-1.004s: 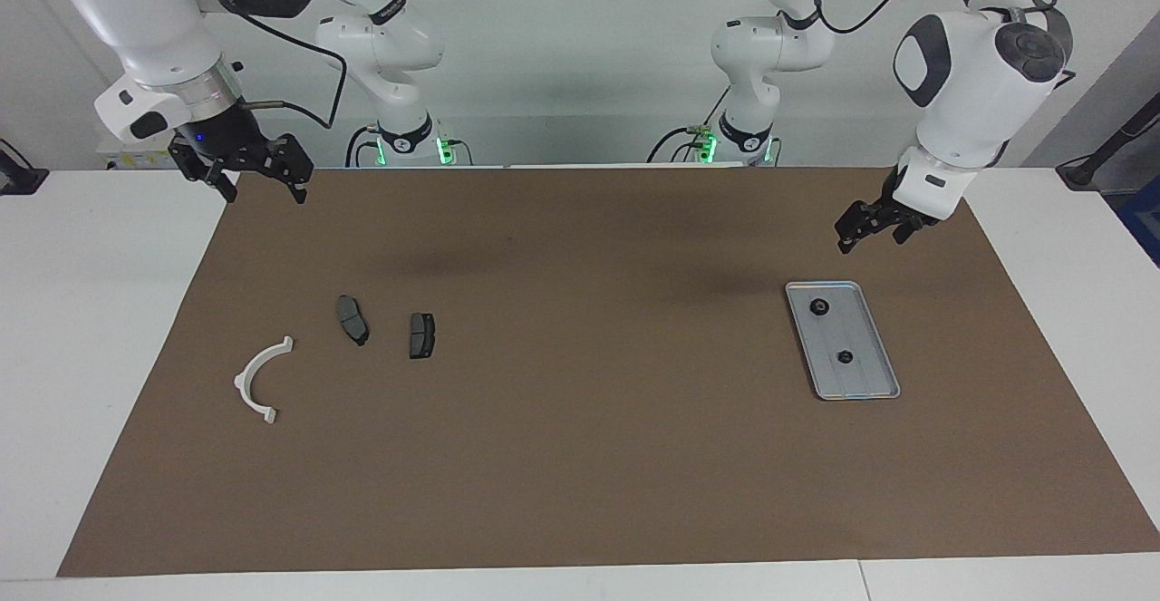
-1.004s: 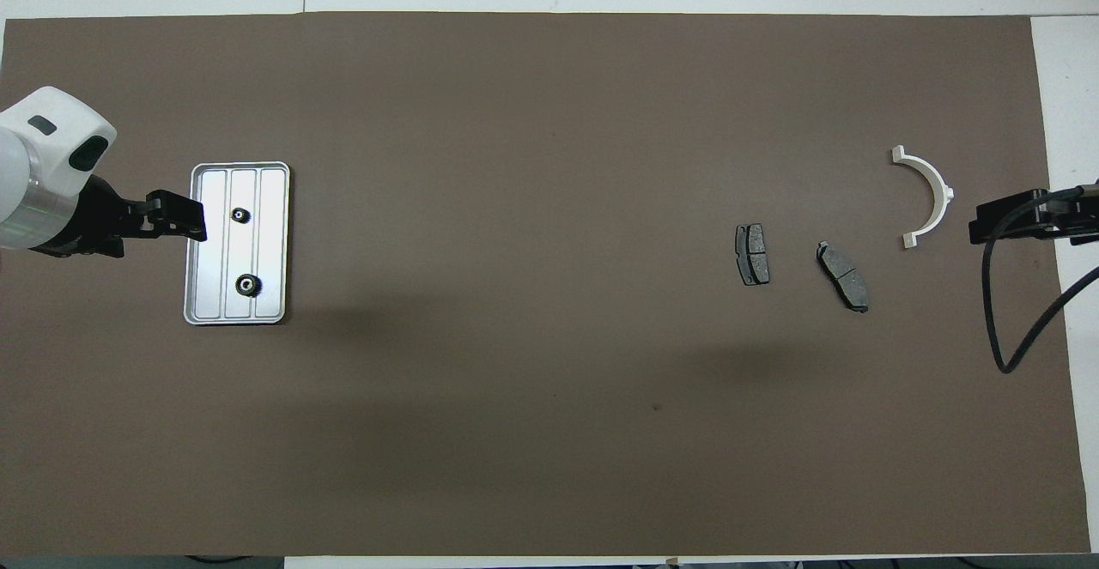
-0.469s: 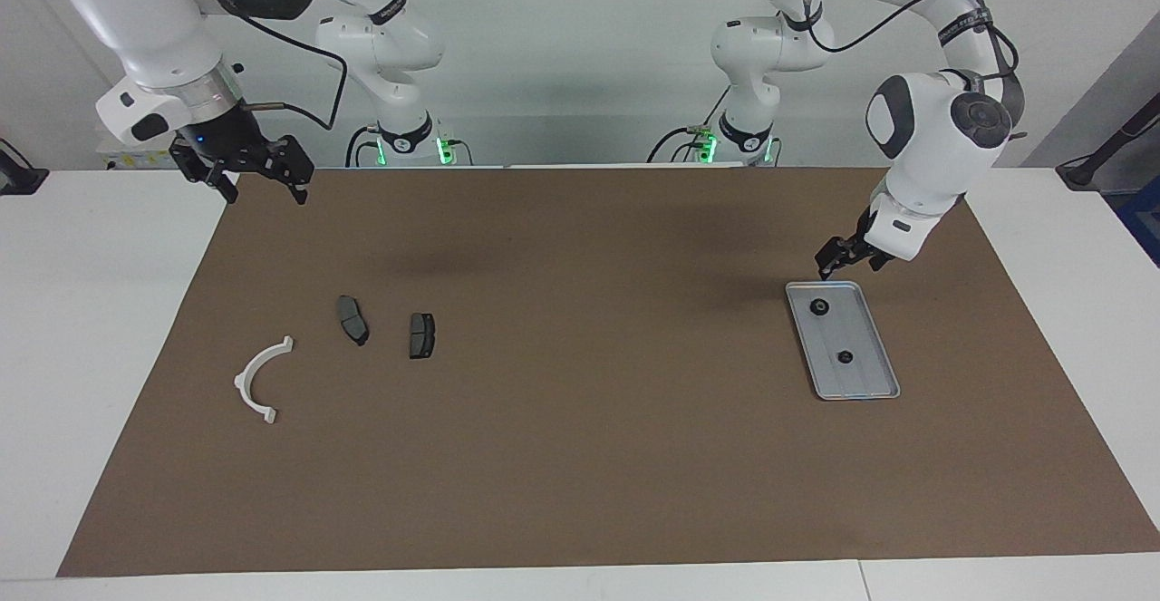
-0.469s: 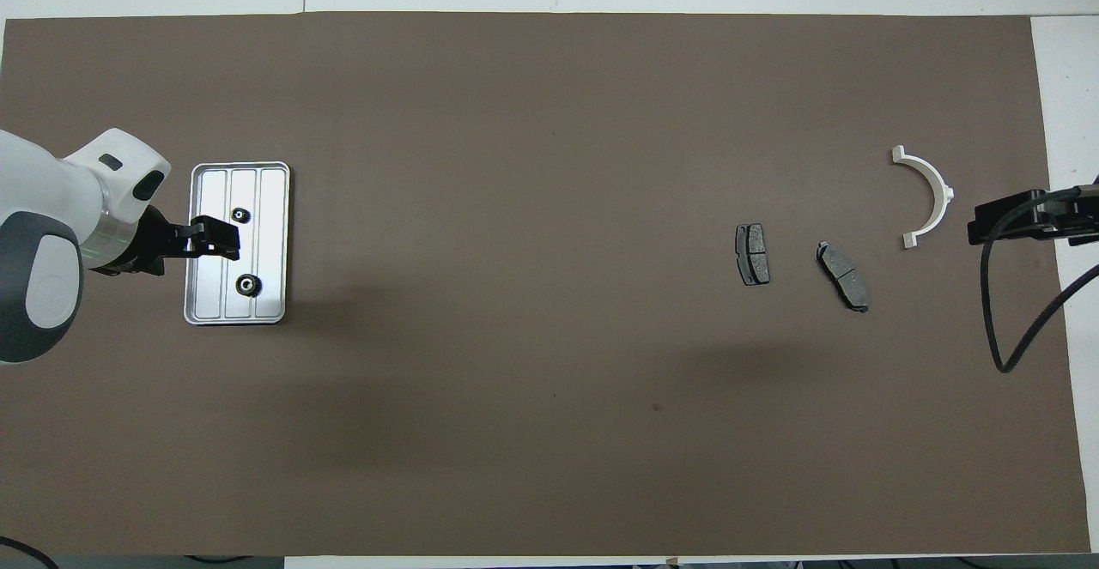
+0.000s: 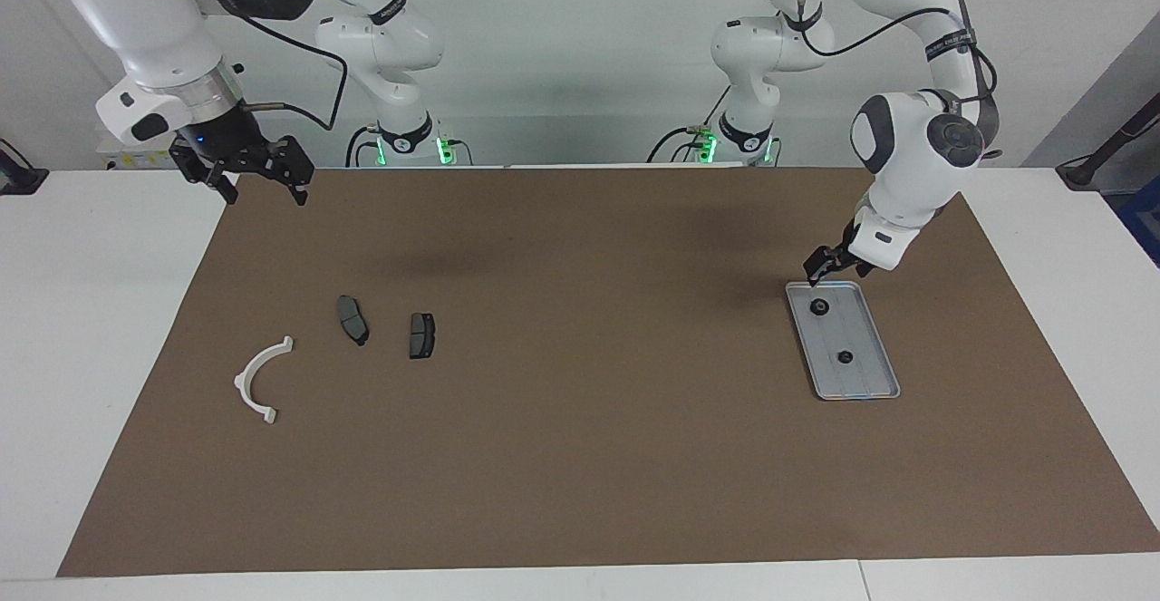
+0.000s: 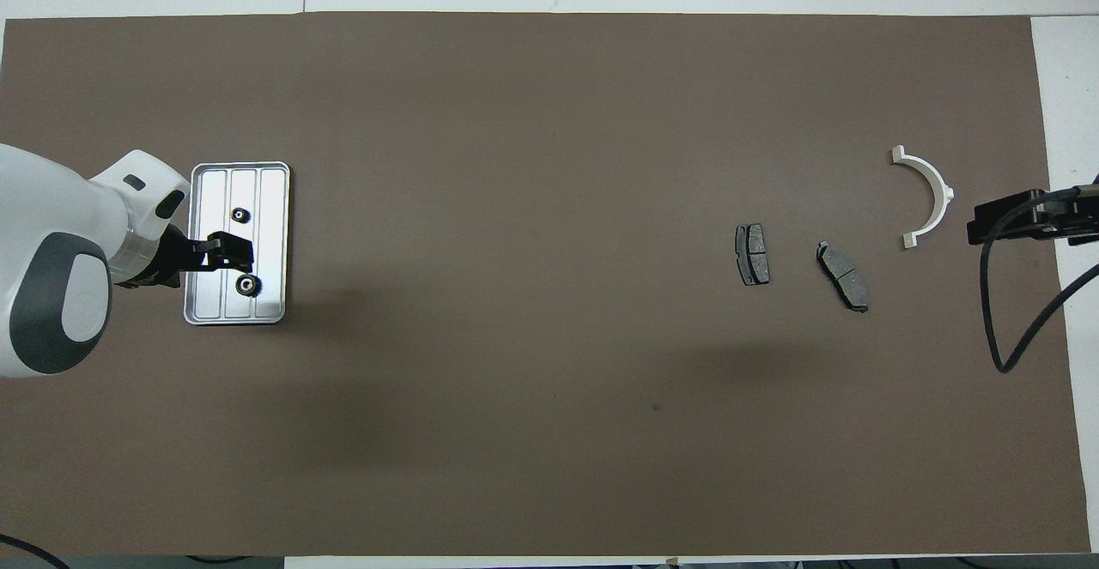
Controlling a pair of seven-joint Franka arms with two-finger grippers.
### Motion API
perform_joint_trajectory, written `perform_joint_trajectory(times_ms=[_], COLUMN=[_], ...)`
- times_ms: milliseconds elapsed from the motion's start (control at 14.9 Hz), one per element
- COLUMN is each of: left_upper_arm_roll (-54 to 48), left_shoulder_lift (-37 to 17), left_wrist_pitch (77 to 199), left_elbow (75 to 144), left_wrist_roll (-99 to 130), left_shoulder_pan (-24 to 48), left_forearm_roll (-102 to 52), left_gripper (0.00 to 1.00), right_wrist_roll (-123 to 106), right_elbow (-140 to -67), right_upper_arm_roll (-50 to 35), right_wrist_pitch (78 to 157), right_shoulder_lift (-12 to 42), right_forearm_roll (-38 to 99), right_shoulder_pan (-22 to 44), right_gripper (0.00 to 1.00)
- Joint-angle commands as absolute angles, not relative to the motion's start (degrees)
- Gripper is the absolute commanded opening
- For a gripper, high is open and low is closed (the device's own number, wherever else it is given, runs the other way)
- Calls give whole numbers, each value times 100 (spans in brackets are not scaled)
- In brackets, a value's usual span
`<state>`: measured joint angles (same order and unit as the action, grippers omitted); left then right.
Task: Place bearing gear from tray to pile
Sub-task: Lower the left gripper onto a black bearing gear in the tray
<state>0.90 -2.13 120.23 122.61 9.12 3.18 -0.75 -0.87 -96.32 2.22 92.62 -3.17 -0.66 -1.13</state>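
Observation:
The silver tray [image 5: 868, 378] [image 6: 273, 196] lies on the brown mat toward the left arm's end of the table. Two small black bearing gears sit in it, one nearer the robots [image 5: 818, 307] [image 6: 247, 284] and one farther [image 5: 844, 357] [image 6: 241, 214]. My left gripper [image 5: 818, 267] [image 6: 236, 251] is open and empty, low over the tray's nearer end beside the nearer gear, not touching it. The pile lies toward the right arm's end: a white bracket [image 5: 243, 382] [image 6: 943, 191] and two dark pads [image 5: 352, 319] [image 5: 421, 335]. My right gripper [image 5: 245, 173] [image 6: 987, 221] waits open above the middle of the mat's short edge.
The brown mat [image 5: 580, 456] covers most of the white table [image 5: 100, 329]. A black cable [image 6: 996, 311] hangs from the right arm over the mat's edge, near the bracket.
My left gripper has come down and moved from beside the tray to over its nearer end, close to the nearer gear. The right arm, the gears and the pile have not moved.

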Motion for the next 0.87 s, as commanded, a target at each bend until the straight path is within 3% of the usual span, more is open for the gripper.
perform_joint_trajectory(times_ms=[0, 602, 803], left_upper_arm_roll=[88, 88, 79], left_shoulder_lift=[-412, -800, -800], left_wrist_pitch=[12409, 12964, 12973], left_elbow=[12375, 12524, 12577], left_wrist_roll=[809, 176, 193], left_shoulder_pan=[273, 26, 35], left_forearm_roll=[-53, -62, -62], left_gripper=[95, 90, 80], right_wrist_roll=[-255, -237, -255], right_elbow=[-9773, -9782, -9782], right_upper_arm_roll=[185, 193, 193], right_wrist_pitch=[9457, 9527, 9527], right_shoulder_lift=[-369, -360, -360], right_forearm_roll=[-26, -26, -26], right_shoulder_pan=[-176, -211, -220], right_gripper=[100, 100, 100])
